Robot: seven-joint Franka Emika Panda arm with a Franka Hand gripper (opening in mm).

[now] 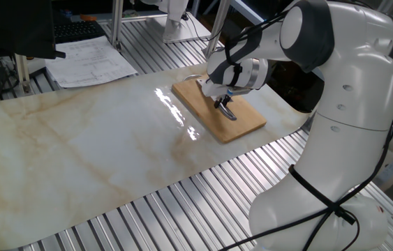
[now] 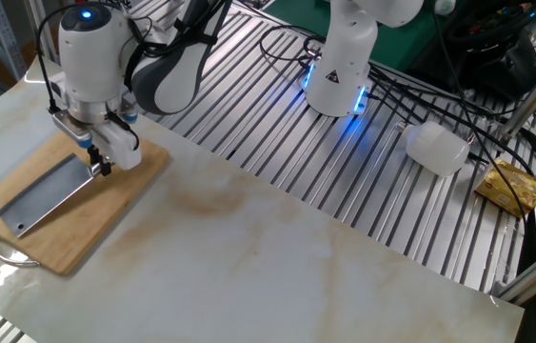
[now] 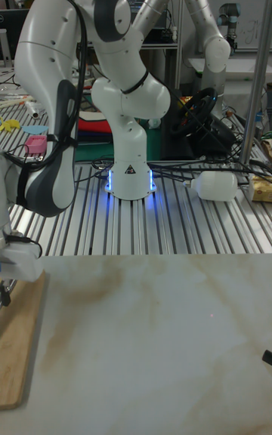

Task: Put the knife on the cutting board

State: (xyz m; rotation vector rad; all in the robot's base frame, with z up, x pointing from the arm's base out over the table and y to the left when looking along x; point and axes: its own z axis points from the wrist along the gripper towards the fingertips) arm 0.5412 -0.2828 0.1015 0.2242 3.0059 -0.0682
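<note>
The knife [image 2: 44,195], a small metal cleaver, lies flat on the light-brown cutting board [image 2: 63,246] at the marble mat's corner. Its blade points away from the arm. In one fixed view only its shiny handle [image 1: 230,113] shows on the cutting board [image 1: 248,125]. My gripper [image 2: 99,167] is down at the handle end, with its fingers close together around the handle. From the opposite side the gripper [image 1: 223,104] hides the blade. The tall fixed view shows just an edge of the cutting board [image 3: 19,344] and a bit of my hand at the far left.
A second robot base [image 2: 342,67] with a blue light stands on the slatted table behind the mat, with cables around it. A white bottle [image 2: 437,148] and a yellow packet [image 2: 510,186] lie to the right. Papers [image 1: 91,59] lie beyond the mat's far edge.
</note>
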